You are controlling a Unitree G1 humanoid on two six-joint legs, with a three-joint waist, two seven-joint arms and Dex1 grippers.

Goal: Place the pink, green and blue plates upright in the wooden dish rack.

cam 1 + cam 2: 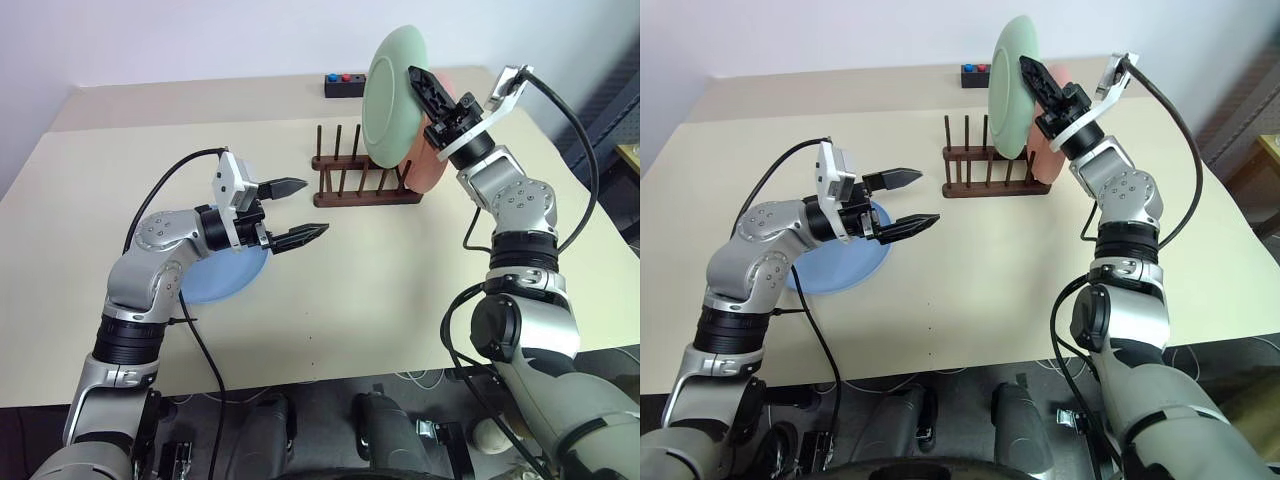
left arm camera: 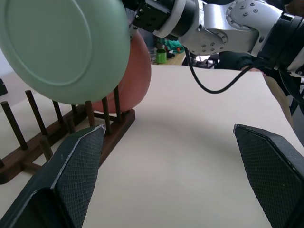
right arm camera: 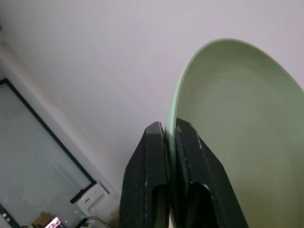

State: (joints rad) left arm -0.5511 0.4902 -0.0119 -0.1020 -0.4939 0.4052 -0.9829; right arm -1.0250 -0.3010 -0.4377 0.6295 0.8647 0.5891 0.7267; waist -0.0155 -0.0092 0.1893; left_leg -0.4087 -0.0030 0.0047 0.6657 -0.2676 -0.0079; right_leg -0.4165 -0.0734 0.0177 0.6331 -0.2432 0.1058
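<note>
Holding the green plate [image 1: 392,95] upright by its rim in my right tool [image 1: 432,95], above the wooden dish rack [image 1: 362,180] toward the desk's [image 1: 400,290] far edge. Pink plate [image 1: 428,165] racked. Blue plate [image 1: 840,268] flat, under my spread left tool [image 1: 292,210]. Next: lowering green between free pegs.

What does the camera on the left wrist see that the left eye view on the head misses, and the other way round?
Left wrist view alone: a small green cup on a far table. Left eye view alone: the blue plate lying flat on the table. Both: the green plate held over the wooden rack, and the pink plate standing in it.
</note>
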